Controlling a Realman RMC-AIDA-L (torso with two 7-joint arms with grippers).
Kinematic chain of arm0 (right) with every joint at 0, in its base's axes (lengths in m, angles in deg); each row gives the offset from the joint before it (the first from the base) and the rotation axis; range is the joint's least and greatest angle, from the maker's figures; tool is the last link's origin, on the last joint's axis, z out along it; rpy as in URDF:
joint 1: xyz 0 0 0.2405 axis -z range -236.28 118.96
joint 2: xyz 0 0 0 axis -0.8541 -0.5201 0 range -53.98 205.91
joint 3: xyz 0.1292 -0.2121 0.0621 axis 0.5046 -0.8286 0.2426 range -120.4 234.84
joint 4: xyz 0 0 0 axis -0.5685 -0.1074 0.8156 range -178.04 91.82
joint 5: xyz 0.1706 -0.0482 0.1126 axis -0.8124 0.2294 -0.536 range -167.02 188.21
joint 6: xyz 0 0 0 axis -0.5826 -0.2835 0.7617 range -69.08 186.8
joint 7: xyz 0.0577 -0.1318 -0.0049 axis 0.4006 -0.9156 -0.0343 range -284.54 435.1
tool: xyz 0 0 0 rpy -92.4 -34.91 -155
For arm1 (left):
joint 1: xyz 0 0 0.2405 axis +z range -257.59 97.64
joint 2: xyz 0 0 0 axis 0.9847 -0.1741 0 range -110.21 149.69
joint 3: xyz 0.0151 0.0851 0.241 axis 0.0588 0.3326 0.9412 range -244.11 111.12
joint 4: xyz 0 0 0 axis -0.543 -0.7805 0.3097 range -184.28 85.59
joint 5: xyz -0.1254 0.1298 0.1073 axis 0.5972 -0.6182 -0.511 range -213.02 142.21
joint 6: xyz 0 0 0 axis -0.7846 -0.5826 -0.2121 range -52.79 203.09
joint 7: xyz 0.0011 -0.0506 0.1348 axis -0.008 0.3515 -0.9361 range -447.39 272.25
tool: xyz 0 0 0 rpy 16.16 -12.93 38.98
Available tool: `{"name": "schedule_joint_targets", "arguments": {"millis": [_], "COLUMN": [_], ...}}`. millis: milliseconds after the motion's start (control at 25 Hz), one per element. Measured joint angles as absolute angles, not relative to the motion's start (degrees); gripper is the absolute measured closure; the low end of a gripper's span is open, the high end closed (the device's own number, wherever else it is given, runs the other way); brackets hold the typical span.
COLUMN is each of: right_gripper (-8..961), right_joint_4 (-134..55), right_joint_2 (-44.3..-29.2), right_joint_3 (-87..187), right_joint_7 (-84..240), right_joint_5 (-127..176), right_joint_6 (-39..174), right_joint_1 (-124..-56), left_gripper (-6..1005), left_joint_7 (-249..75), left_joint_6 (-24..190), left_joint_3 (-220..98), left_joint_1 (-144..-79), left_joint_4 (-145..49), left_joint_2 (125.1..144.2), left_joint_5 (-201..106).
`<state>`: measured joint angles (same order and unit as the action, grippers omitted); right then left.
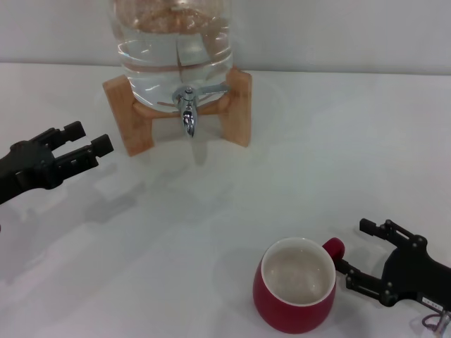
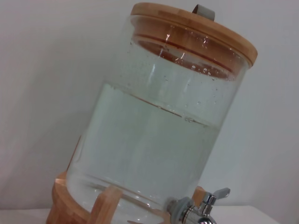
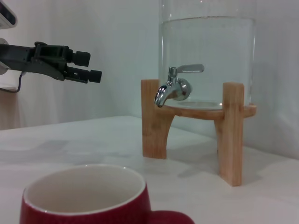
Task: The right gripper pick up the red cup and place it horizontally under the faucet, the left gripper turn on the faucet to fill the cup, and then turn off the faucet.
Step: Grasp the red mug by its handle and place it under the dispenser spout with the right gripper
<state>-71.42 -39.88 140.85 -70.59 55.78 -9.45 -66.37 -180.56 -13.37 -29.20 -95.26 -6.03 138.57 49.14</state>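
The red cup (image 1: pixel 296 285) stands upright on the white table at the front right, its cream inside empty and its handle toward the right. It also shows in the right wrist view (image 3: pixel 88 203). My right gripper (image 1: pixel 354 246) is open just right of the cup, beside the handle, holding nothing. The faucet (image 1: pixel 188 113) points down from the water jar at the back; its lever lies sideways. It shows in both wrist views (image 2: pixel 201 212) (image 3: pixel 174 88). My left gripper (image 1: pixel 88 138) hovers open and empty left of the stand, and also shows in the right wrist view (image 3: pixel 88 66).
The clear water jar (image 1: pixel 176 49), mostly full, sits on a wooden stand (image 1: pixel 127 120) at the back of the table (image 1: pixel 296 176). It has a wooden lid (image 2: pixel 196 32). A plain wall stands behind it.
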Motion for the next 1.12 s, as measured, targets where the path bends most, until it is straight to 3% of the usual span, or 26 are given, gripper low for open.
{"name": "schedule_joint_targets", "arguments": {"millis": [1120], "right_gripper": [167], "right_joint_4": [-72.12], "right_joint_2": [-39.87], "right_joint_3": [137.87], "right_joint_7": [-70.42], "right_joint_5": [50.47], "right_joint_6": [-5.62], "right_joint_1": [-69.08], "left_gripper": [112], "left_joint_7": [-180.79], "left_joint_6": [-12.83], "left_joint_3": [-29.5], "left_joint_1": [-95.3], "left_joint_4": [-6.01], "left_joint_2": [138.45], "left_joint_5": [49.22]}}
